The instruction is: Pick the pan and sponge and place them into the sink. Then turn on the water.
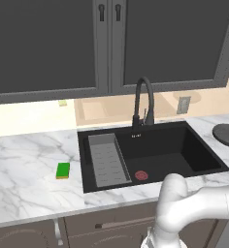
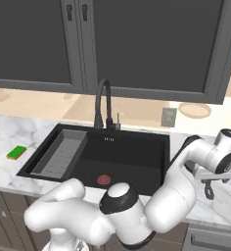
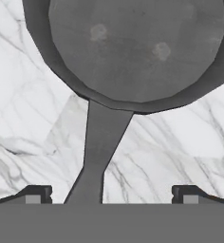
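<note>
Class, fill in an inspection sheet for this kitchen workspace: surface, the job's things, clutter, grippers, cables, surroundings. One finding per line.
Surface: white marble counter around the sink.
Job's things: pan lies on the counter right of the sink, its handle towards the hand; sponge lies on the counter left of the sink; faucet stands behind the basin, no water running.
Clutter: grey ribbed tray in the sink's left part.
Grippers: gripper open above the pan's handle, fingers either side, holding nothing.
Cables: nothing seen.
Surroundings: dark cabinets above, wall outlet behind the counter.
</note>
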